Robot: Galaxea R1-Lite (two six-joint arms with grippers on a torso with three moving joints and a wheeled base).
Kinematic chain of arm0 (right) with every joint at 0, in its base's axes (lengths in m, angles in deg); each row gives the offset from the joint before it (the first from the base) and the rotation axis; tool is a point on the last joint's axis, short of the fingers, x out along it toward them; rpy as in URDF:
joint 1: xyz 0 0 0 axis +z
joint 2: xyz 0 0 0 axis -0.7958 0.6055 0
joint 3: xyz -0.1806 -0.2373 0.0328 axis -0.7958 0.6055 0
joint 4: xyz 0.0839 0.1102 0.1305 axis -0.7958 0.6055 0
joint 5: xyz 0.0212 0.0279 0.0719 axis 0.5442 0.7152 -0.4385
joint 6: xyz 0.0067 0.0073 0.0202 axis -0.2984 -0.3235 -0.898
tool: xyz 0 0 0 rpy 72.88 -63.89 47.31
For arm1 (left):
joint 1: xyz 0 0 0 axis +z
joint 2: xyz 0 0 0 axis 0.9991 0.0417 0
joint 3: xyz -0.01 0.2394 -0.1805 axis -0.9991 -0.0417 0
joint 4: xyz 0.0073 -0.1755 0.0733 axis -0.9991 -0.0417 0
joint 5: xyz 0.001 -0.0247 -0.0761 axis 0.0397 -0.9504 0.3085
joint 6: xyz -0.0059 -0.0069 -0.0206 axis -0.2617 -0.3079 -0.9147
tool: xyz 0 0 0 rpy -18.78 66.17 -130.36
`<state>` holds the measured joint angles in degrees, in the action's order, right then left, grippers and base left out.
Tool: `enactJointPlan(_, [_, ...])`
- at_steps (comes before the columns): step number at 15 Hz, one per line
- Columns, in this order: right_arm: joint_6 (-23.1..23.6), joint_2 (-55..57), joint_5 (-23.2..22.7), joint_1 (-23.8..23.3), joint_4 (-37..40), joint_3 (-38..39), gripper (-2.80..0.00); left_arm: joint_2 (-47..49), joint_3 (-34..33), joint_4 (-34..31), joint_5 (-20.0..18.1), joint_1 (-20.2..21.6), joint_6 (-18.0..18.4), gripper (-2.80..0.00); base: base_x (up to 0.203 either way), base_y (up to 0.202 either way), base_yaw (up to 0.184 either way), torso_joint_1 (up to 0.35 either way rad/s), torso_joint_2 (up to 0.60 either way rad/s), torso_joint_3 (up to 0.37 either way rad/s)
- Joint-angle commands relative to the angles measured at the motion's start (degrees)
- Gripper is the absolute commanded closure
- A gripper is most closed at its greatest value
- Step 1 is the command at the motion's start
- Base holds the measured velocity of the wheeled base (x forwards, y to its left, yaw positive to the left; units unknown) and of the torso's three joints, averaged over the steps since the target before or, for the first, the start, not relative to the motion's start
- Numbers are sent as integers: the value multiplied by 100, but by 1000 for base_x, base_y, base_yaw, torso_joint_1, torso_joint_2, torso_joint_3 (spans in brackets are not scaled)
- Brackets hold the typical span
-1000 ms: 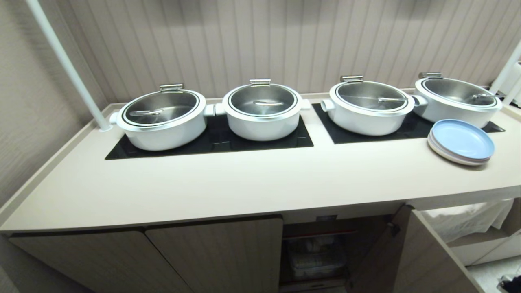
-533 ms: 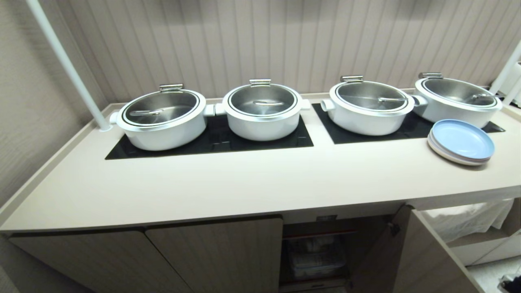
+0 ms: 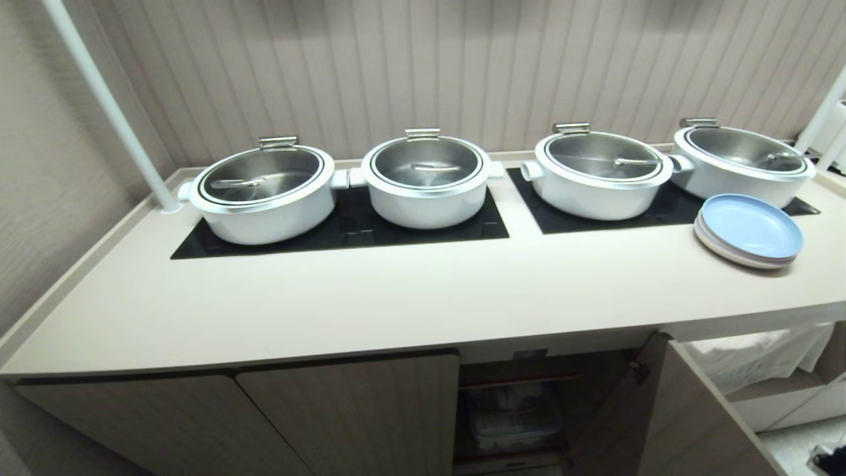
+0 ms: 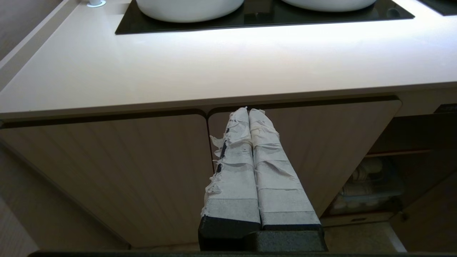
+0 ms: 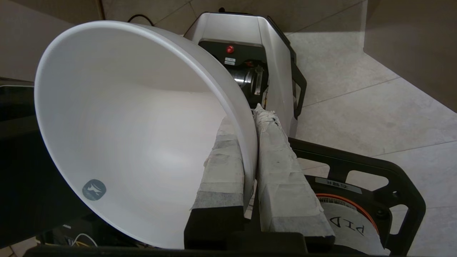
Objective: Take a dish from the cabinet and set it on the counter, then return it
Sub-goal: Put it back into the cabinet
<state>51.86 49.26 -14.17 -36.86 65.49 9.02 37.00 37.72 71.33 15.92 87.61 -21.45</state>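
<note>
From the head view, a long beige counter is seen bearing four white pots with steel lids on two inset black glass panels, a stack of plates topped by a pale blue one resting near its right end; below it the cabinet is shown with two ribbed doors shut at left and one door swung open at right, a clear bin dimly visible on the shelf inside; neither arm is caught in this view. In the left wrist view, the left gripper is held level before the shut cabinet doors, just under the counter's edge, its tape-wrapped fingers pressed together on nothing; the open compartment is glimpsed beside it, with white ware in the bin. In the right wrist view, the dish, a plain white glossy bowl with a small grey sticker inside, is held tipped on edge away from the cabinet, over the tiled floor and the robot's own base; the right gripper is clamped on its rim, one taped finger inside the bowl and the other outside.
</note>
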Motion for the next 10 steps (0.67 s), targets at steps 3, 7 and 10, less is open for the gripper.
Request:
enactJointPlan(3, [-11,32,-26,21,11,5,0,0,-2,0,1,0,0,0,0,0,0,0,0,0])
enactJointPlan(7, [-20,106,-17,30,6,-14,0,0,-2,0,-7,0,0,0,0,0,0,0,0,0])
enactJointPlan(10, [-11,115,-26,21,11,-74,0,0,-2,0,1,0,0,0,0,0,0,0,0,0])
